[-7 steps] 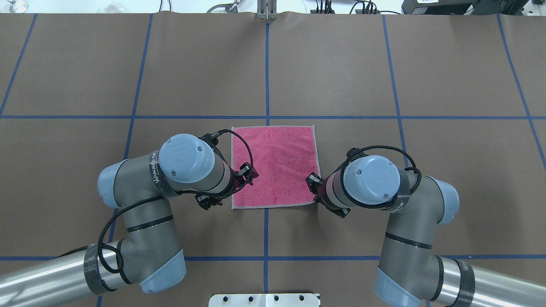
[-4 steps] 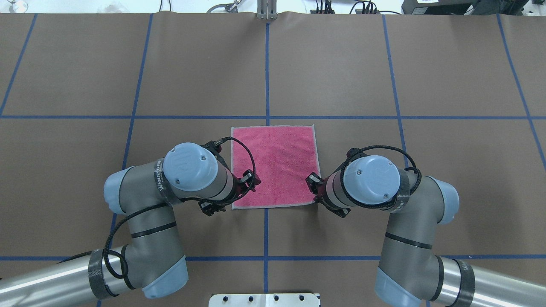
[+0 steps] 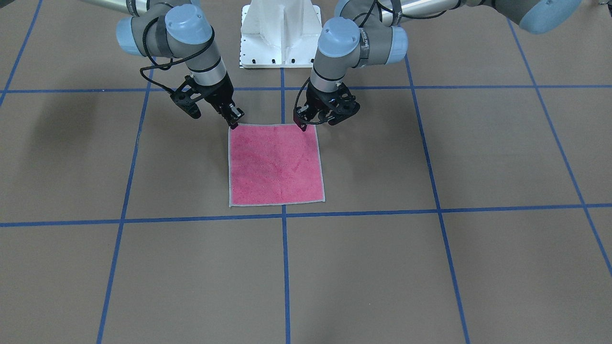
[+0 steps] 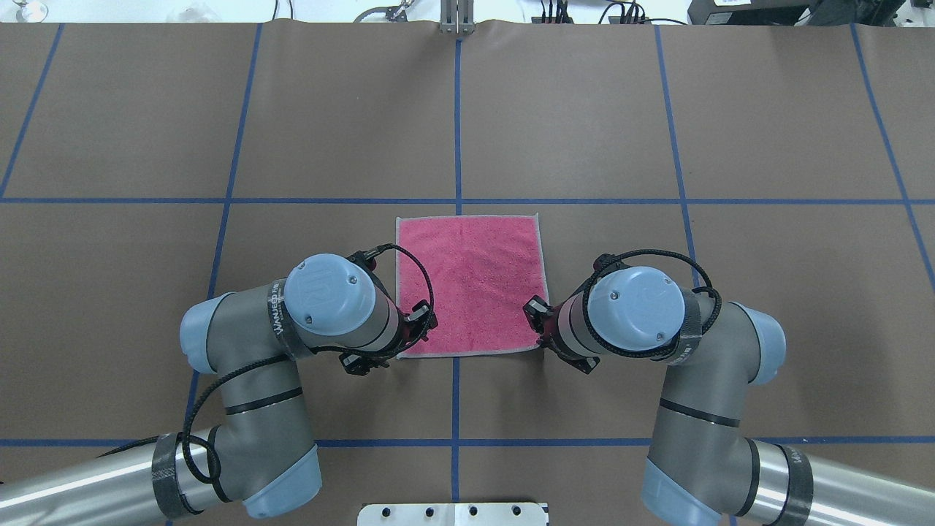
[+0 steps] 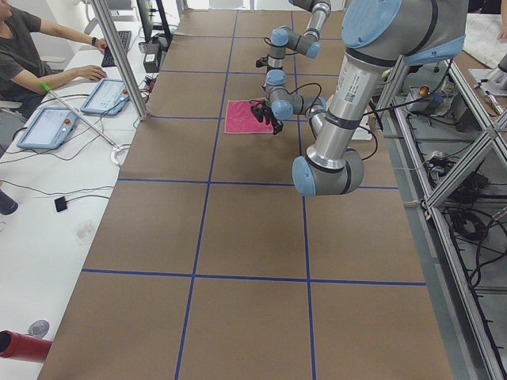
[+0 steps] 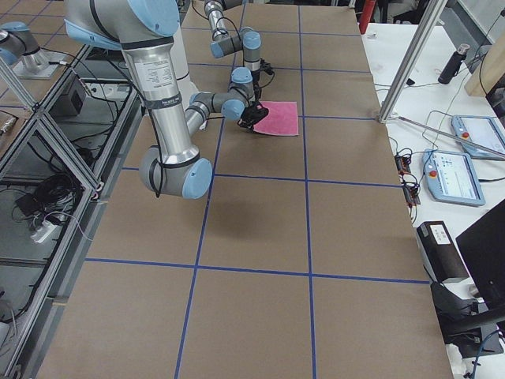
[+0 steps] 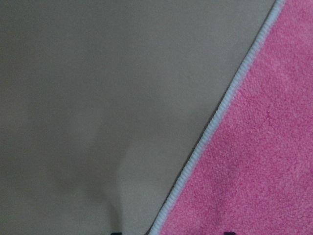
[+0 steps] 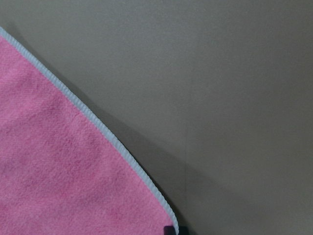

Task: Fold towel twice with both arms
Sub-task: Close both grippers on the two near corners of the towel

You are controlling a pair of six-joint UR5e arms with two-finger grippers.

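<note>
Item: towel (image 4: 471,285), pink face up, flat at mid-table on my feeds. Right gripper (image 3: 234,122): fingers pinched on one robot-side corner. Left gripper (image 3: 303,125): fingers apart, straddling the other corner's edge. Surface: brown table (image 4: 584,109), blue tape grid (image 4: 458,124). Room: operator (image 5: 24,47) at side bench (image 5: 47,182).

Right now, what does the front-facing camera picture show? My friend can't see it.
A pink towel lies flat and unfolded on a brown table. Reaching down from the top of the picture, the robot's right pincer is at the towel's top-left corner and its left pincer is at the top-right corner.
</note>
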